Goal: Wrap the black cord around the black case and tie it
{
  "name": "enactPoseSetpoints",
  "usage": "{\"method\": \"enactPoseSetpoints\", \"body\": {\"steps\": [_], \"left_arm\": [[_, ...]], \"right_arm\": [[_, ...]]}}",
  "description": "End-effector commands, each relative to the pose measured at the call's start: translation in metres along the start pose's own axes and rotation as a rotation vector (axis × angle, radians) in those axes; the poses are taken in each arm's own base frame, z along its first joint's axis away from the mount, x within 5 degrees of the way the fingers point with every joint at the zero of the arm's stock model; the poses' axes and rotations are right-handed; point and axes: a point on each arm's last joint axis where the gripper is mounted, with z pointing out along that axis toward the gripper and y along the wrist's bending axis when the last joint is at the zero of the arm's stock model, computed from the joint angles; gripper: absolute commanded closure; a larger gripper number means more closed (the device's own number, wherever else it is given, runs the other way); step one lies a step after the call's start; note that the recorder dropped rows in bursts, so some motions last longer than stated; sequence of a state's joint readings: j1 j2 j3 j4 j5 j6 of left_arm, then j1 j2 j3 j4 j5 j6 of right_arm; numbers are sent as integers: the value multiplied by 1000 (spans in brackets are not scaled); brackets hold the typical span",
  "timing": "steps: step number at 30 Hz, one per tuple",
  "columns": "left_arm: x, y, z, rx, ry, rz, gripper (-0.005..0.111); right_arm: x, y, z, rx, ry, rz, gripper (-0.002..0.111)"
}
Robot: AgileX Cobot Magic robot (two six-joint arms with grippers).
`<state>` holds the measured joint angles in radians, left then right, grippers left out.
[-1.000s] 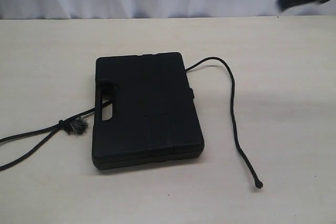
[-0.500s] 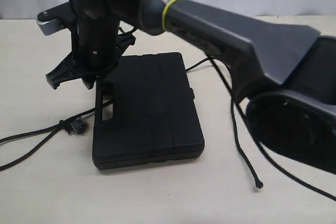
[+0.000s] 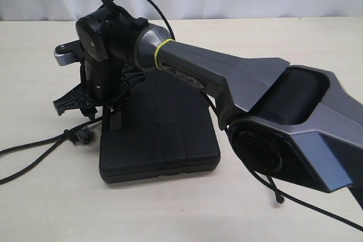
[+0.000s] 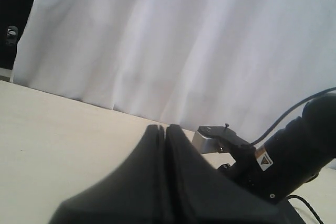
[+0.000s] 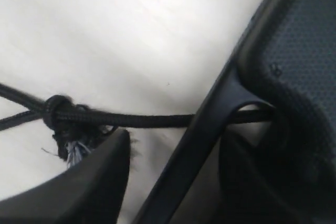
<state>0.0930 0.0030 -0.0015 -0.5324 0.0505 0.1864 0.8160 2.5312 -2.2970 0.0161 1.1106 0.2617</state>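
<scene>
Right gripper (image 3: 91, 105) jaws parted, we see it over the left handle edge of the black case (image 3: 170, 140), black cord (image 3: 69, 135) through the slot, left gripper (image 4: 164, 182) pressed closed.

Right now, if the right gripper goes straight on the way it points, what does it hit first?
Likely the black cord, the stretch between its knot and the handle of the black case, crossing the path of the right gripper. Depth is unclear; the handle could touch first.
</scene>
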Motion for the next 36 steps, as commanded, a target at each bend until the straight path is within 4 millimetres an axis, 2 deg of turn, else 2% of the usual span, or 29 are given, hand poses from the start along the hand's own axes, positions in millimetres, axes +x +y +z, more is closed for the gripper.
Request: {"method": "enactPoseSetpoints", "body": {"steps": [1, 6, 11, 19, 20, 22, 23, 28, 31, 36], "left_arm": [[0, 0, 0, -1, -1, 4, 107], [0, 0, 0, -2, -3, 24, 107], [0, 0, 0, -2, -3, 27, 107], [0, 0, 0, -2, -3, 27, 107], [0, 0, 0, -2, -3, 27, 107], [0, 0, 0, -2, -3, 27, 107], [0, 0, 0, -2, -3, 27, 107], [0, 0, 0, -3, -5, 26, 107], [-2, 1, 0, -5, -22, 8, 107], [-6, 1, 0, -9, -71, -128, 107]], "right_arm": [[-1, 3, 12, -37, -16, 29, 68], [1, 2, 18, -29, -4, 54, 80], [1, 1, 21, -16, -4, 88, 80], [6, -4, 36, 32, 15, 167, 81], [6, -4, 36, 32, 15, 167, 84], [4, -5, 33, 36, 7, 163, 99], [3, -5, 29, 38, -1, 161, 104], [-5, -5, 0, 37, -48, 143, 104], [-11, -2, -30, 15, -89, 102, 104], [-14, 5, -77, -54, -126, 30, 104]]}}
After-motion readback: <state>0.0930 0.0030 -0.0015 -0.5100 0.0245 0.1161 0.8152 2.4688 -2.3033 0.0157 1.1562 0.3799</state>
